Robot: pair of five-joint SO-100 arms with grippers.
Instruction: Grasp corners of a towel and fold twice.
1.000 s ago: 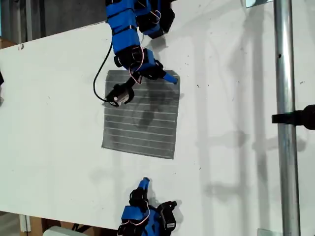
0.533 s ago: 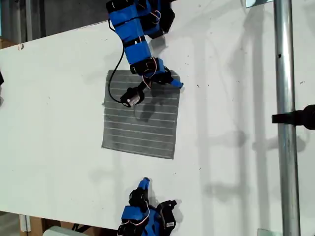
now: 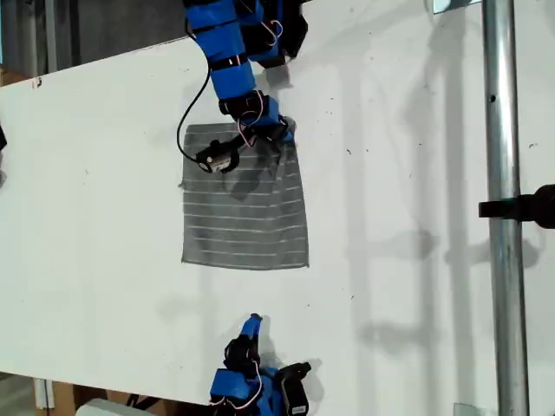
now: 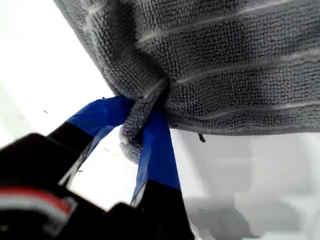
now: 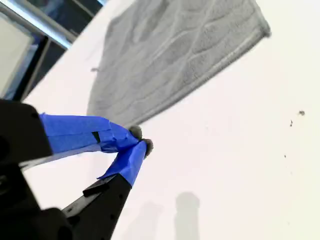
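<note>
- Now that my first gripper (image 4: 145, 131) has closed on a far corner (image 4: 131, 140) of the towel (image 3: 245, 204), that corner has pulled inward from the exterior view's right since a second ago.
- The towel lies mid-desk (image 3: 408, 286), its far edge bunched.
- My second gripper (image 5: 139, 145) sits near the towel's near edge, jaws clenched on nothing.
- Judgement: first fold starting; second corner ungrasped.

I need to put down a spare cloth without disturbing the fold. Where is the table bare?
The white table is bare between the towel and the metal pole, and on the exterior view's left of the towel. It is crowded at the towel's far edge, where my first gripper pinches a corner, and near my second gripper.
</note>
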